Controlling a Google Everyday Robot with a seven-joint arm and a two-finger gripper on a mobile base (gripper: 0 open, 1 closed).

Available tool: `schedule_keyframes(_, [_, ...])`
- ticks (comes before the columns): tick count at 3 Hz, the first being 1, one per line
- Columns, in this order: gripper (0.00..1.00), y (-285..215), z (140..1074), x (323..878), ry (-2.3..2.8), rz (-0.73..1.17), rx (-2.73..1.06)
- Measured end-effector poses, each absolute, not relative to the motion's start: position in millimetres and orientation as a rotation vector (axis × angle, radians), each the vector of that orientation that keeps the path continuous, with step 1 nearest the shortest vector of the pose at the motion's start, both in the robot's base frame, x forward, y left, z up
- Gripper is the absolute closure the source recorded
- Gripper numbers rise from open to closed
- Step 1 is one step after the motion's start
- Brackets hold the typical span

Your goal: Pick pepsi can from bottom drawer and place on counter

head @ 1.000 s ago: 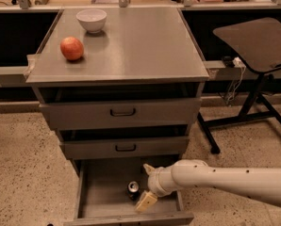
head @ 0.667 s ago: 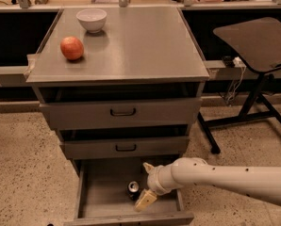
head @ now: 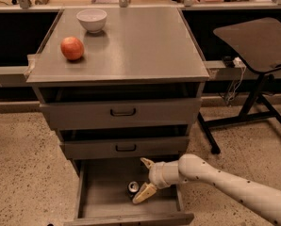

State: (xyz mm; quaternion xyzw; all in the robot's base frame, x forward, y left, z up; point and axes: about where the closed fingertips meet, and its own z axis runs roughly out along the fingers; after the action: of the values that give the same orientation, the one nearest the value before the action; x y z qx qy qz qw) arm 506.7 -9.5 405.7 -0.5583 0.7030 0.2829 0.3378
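Observation:
The bottom drawer (head: 100,204) is pulled open below the two closed drawers. The pepsi can (head: 133,188) stands upright inside it, right of the middle, its silver top showing. My gripper (head: 145,178) reaches in from the right, just above and to the right of the can. Its fingers are spread open; one fingertip (head: 141,195) lies right beside the can and the other (head: 145,162) points up toward the back of the drawer. The can is not between the jaws. The counter (head: 131,46) is the grey top of the cabinet.
A red apple (head: 72,48) and a white bowl (head: 92,20) sit at the counter's left and back left. A dark side table on a stand (head: 256,36) is to the right. My white arm (head: 230,187) crosses the lower right.
The gripper has shifted slightly toward the can. The can, drawer and counter things have not moved.

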Motion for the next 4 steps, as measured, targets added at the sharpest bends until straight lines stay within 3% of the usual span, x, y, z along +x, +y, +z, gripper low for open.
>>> schedule_keyframes(3, [0.00, 24, 237, 531, 1.673, 0.841, -1.441])
schedule_keyframes(4, [0.00, 28, 219, 535, 1.671, 0.839, -1.399])
